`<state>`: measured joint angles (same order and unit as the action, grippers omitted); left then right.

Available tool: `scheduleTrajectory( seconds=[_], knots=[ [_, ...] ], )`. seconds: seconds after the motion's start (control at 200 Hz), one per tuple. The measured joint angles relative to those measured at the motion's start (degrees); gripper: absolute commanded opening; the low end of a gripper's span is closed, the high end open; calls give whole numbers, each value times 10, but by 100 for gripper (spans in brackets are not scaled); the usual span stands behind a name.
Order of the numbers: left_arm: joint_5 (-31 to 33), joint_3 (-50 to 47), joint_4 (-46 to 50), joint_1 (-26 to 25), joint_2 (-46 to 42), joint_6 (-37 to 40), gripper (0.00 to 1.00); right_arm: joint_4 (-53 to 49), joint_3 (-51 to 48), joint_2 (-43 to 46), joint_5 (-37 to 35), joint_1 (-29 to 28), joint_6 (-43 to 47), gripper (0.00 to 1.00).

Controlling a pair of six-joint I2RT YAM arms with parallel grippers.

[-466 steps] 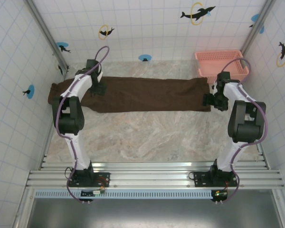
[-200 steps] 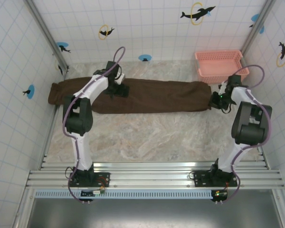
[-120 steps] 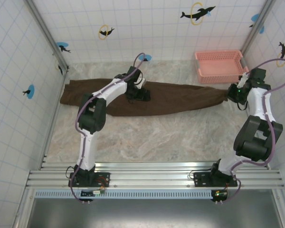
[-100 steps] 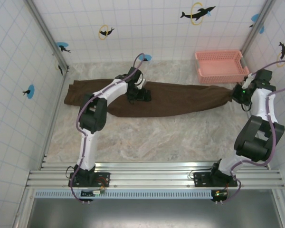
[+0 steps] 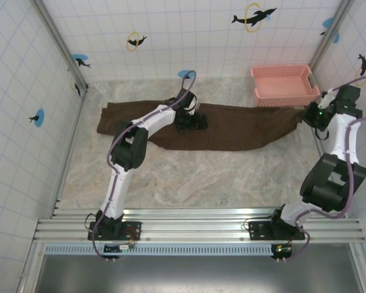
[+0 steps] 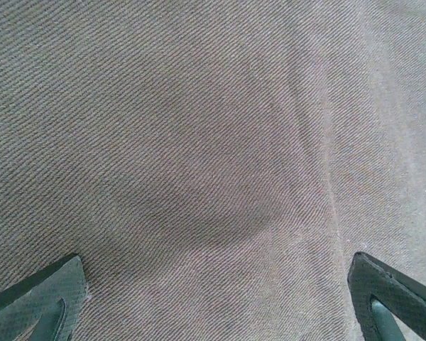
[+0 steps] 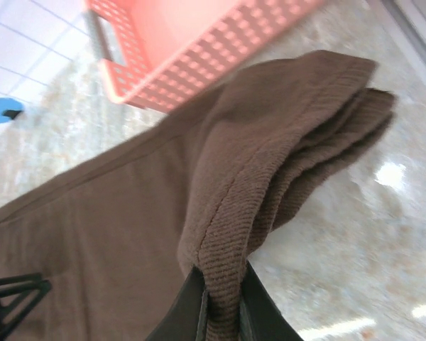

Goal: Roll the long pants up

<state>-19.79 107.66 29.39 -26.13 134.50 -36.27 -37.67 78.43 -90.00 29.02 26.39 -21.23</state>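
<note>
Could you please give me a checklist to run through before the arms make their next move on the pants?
1. Right gripper clamped on the long pants' ribbed end: ok.
2. Left gripper open over the mid-cloth, gripping nothing: ok.
3. Pants lying flat: not ok; the held end is lifted and bunched.
4. Pants apart from the pink mesh basket: cannot tell; their edge runs close by it.
5. Roll begun: not ok; no turn shows.

Dark brown long pants [image 5: 232, 125]; pink mesh basket [image 5: 283, 84].

Marbled table [image 5: 201, 177] w/ long pants [image 5: 244, 128] across far side & pink basket [image 5: 274, 97] far-right
</note>
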Motion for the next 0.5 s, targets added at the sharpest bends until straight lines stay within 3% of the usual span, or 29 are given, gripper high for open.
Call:
scheduleTrajectory(
  seconds=[0.195,0.5],
  knots=[
    [-11,-5,-38,-12,4,-19,97,81,-19,26,17,-69,-61,0],
    [-21,-45,-78,-12,-14,-30,97,176,-105,44,-56,-210,-125,0]
  ],
)
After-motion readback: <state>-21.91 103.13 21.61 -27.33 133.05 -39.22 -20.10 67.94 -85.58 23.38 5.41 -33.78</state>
